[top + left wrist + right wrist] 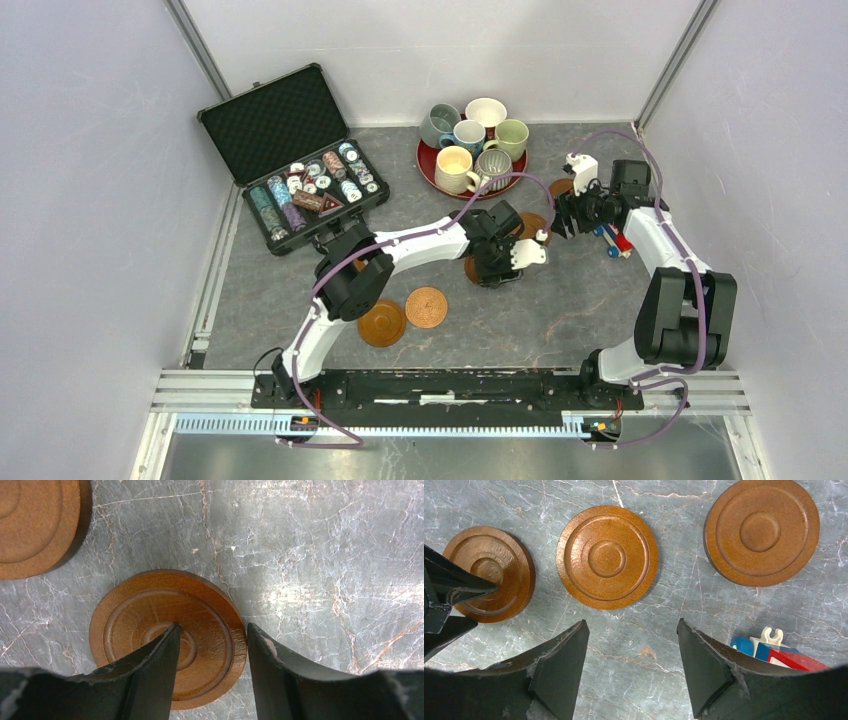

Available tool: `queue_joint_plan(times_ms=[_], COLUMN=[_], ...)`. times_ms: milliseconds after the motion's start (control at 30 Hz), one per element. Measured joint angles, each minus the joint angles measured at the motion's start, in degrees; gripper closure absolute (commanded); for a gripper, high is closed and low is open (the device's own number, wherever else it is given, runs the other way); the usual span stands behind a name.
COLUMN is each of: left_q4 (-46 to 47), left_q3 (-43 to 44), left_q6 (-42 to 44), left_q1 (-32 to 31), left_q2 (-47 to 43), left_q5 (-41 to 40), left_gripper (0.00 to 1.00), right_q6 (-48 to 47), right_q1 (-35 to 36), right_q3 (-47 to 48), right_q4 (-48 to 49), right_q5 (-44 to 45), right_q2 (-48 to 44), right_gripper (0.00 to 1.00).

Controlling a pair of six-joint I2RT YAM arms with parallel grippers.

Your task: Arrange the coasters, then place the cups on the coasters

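Half-open left tool (211,627) straddles the rim of one coaster (130,622).

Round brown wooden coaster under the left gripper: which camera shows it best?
Left wrist view: the round brown wooden coaster sits close, rings clear, under the left gripper. Right wrist shows it smaller, partly covered. Top view shows only a sliver.

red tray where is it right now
Top view: the red tray sits at the back, near the middle, between the open chip case on its left and the right gripper.
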Motion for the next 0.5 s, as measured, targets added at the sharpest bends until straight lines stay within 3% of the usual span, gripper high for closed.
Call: queue_joint_plan(times_ms=[233,367,500], left_q4=[-0.66,-2.97,-4.98], left_q3=[-0.11,-2.99,-6.95], left_q6=[-0.15,-0.35,-0.37], left_q1=[0.33,1.62,6.67], left_q2=[-0.79,-7.52,-19.76], left_q5=[-0.61,-0.39,1.53], left_gripper=[0.13,0.09,0.09], right_q6=[0.22,0.39,0.42], right_q1=[-0.20,-0.13,1.33], right_q3=[-0.35,-0.42,-0.42], right_q4=[0.74,0.87,0.83], right_q5=[-1.31,-3.13,-4.44], right_q2=[-0.35,-0.35,-0.35], right_gripper=[0.27,0.27,0.27])
